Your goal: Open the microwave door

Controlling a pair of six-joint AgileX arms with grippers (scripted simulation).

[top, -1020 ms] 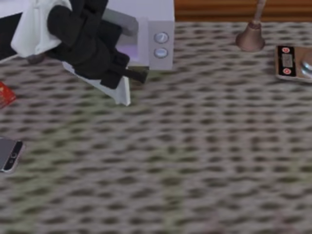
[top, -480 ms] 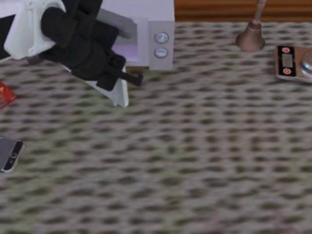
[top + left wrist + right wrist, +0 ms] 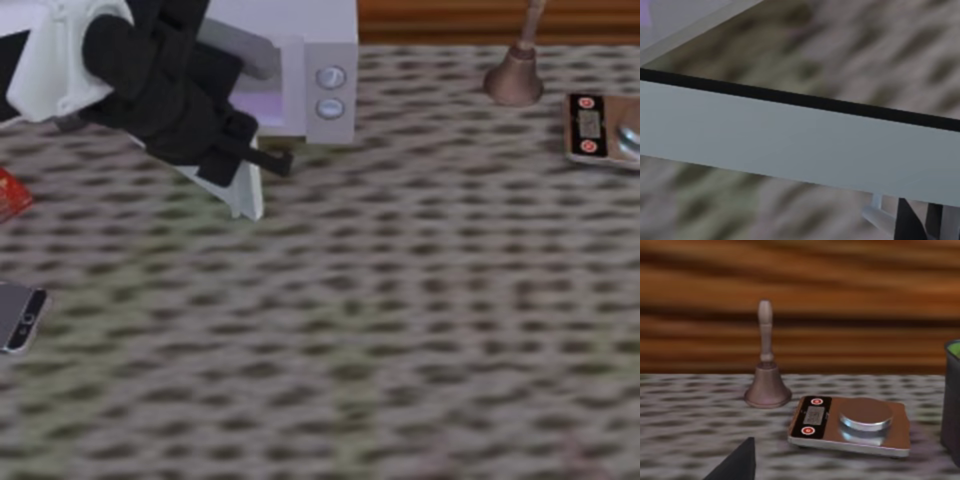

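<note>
The pale microwave [image 3: 330, 40] stands at the table's back left, its two round knobs [image 3: 330, 91] facing front. The microwave door [image 3: 247, 196] is swung out toward the front, and the lit cavity [image 3: 265, 108] shows behind it. My left gripper [image 3: 274, 160] is at the door's free edge, shut on the thin handle. The left wrist view is filled by the door's pale edge [image 3: 790, 145], with the handle [image 3: 878, 216] running into my dark fingers [image 3: 908, 224]. My right gripper [image 3: 740, 465] is parked out of the top view.
A brown bell [image 3: 514, 75] and a kitchen scale [image 3: 598, 128] sit at the back right. A phone [image 3: 20, 316] and a red object [image 3: 8, 192] lie at the left edge. A dark container [image 3: 953, 400] stands beside the scale. A wooden wall runs behind the table.
My left arm has drawn a little to the left over the second and the door has swung slightly wider. Almost nothing moved in the last half second.
</note>
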